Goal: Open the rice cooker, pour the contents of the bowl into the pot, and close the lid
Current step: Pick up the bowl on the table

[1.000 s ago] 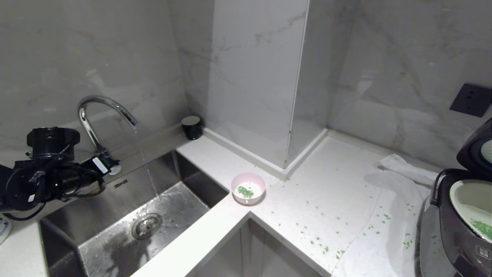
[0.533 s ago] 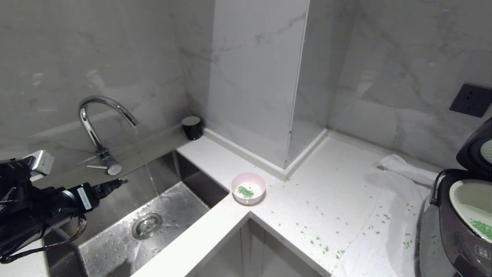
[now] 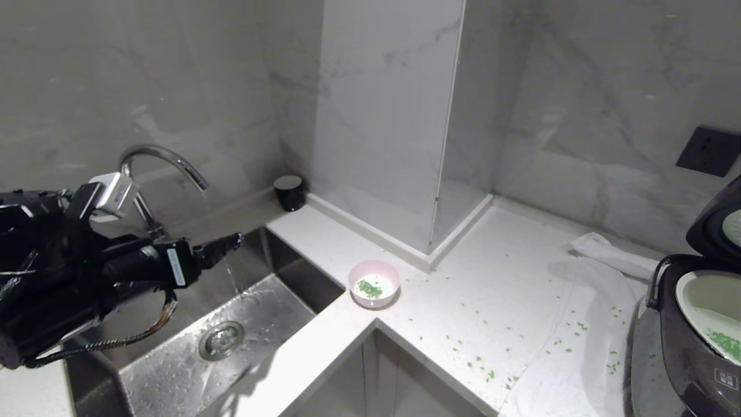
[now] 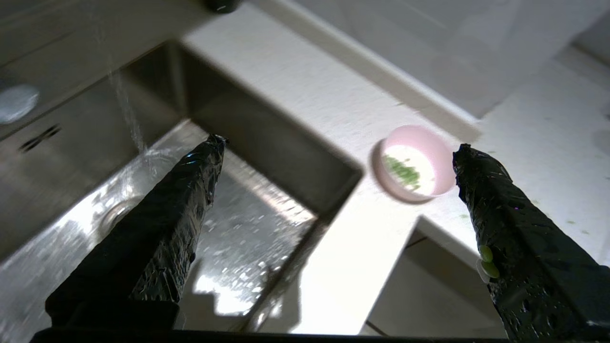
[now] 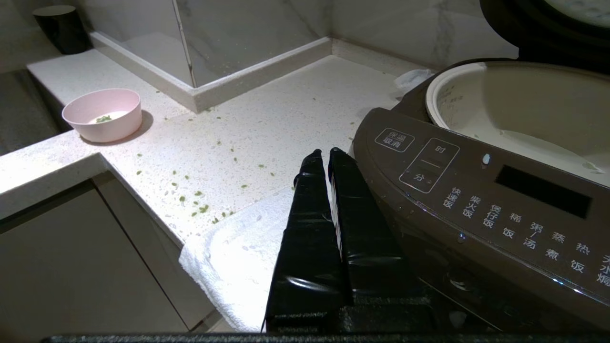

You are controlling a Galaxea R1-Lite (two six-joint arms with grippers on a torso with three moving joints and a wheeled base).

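1. Head view shows the left gripper (image 3: 231, 242) hanging over the stainless steel sink (image 3: 255, 324), its black film-wrapped fingers (image 4: 181, 200) spread wide apart with nothing between them
2. Just past its fingertips a thin stream of water (image 3: 223, 255) falls from the curved chrome tap (image 3: 156, 159) into the sink
3. Beyond the fingers, on the inner corner of the white speckled countertop (image 3: 509, 272), stands the small round bowl, pale pink outside and white inside (image 3: 374, 283); it is well apart from that gripper and holds a little heap of bright green chopped bits (image 3: 368, 288)
4. More green bits (image 3: 480, 362) lie scattered on the counter and on a white cloth (image 3: 579, 353) between the bowl and the large dark brown-grey rice cooker (image 5: 476, 205)
5. Right gripper (image 5: 329, 157) rests just beside the cooker's front panel, over the cloth, its two black fingers pressed together and empty
6. Beside that gripper the cooker's hinged dark lid (image 3: 715, 223) stands raised, and the whitish-grey inner pot (image 3: 703, 304) is exposed, with some green bits (image 3: 726, 343) lying inside
7. A small black cup (image 3: 288, 191) stands at the wall, farther off than the bowl
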